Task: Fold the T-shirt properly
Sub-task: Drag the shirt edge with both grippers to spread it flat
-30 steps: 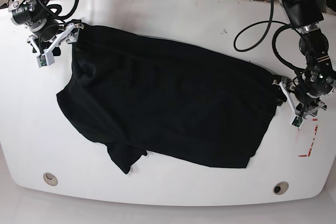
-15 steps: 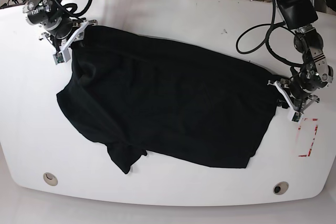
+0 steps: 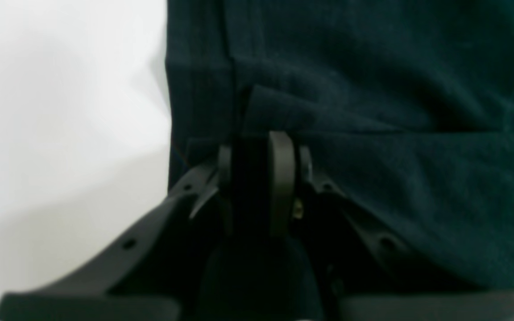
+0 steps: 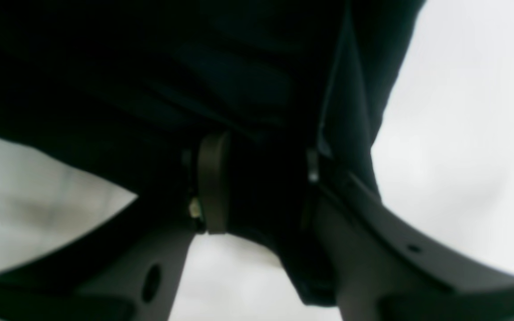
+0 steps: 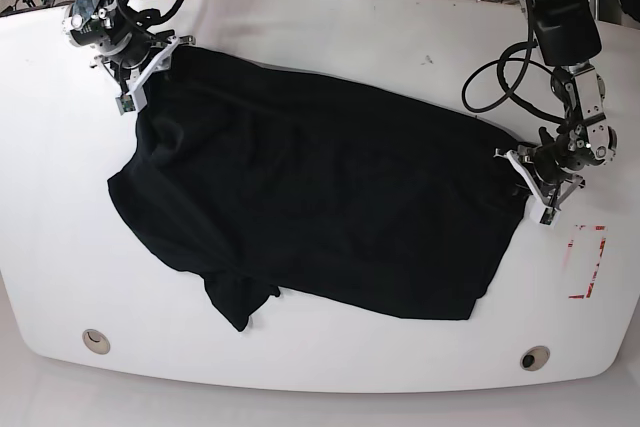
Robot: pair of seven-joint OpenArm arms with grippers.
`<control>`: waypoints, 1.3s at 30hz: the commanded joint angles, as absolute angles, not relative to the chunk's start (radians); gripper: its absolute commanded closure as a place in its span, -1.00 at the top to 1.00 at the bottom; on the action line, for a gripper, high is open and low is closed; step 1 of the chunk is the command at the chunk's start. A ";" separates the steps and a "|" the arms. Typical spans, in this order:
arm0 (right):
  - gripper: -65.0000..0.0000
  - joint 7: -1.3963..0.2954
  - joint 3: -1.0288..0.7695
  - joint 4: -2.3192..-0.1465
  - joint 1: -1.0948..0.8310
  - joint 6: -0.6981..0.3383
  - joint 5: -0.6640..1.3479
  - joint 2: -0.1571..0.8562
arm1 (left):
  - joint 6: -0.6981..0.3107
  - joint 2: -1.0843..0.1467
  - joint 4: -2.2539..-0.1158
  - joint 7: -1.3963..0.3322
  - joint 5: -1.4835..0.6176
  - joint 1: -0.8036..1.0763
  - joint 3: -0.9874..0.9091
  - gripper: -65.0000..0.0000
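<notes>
Left wrist view. We see the left hand [image 3: 259,178] with its two fingers drawn close together on a fold of the black T-shirt [image 3: 373,111]; a thin band of dark cloth fills the narrow gap between them. One pale grey pad [image 3: 281,178] stands out against the fabric. The cloth covers the upper and right parts of the picture, and its hemmed edge runs down the left side, where the white bench [image 3: 60,133] shows bare.

Right wrist view. We see the right hand [image 4: 261,183] closed on a thicker bunch of the same garment [image 4: 194,67], so that its fingers stand somewhat further apart than those of the other hand. The grey pad [image 4: 212,183] on the left presses the gathered cloth. The fabric hangs over the upper part of the picture, with the bench [image 4: 462,111] visible to the right and below. The picture is blurred, and we cannot tell which part of the shirt is gripped.

Base view. We see the T-shirt [image 5: 320,197] spread nearly flat across the middle of the bench [image 5: 320,27], lying on a slant from far left to near right, with one short sleeve [image 5: 240,302] crumpled at the near edge. The right hand [image 5: 140,62] grips the far-left corner, and the left hand [image 5: 525,169] grips the right-hand edge. Red tape marks [image 5: 590,257] lie on the bench just beside the left hand.
</notes>
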State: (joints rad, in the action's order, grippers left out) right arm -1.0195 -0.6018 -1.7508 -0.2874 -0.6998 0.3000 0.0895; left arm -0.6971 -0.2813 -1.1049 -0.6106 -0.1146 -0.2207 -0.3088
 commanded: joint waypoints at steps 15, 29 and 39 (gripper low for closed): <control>-0.34 -1.032 -0.601 -1.779 -0.374 -0.698 0.295 0.183 | -0.698 -0.344 -1.477 -0.750 -0.108 0.140 -0.415 -0.71; -0.33 -1.067 -0.604 -1.920 -0.430 -0.698 0.295 0.189 | -0.698 -0.343 -1.636 -0.819 -0.114 0.338 -0.510 -0.71; -0.05 -1.158 -0.690 -2.015 -0.355 -0.698 0.367 0.186 | -0.698 -0.341 -1.684 -0.822 -0.114 0.341 -0.521 -0.71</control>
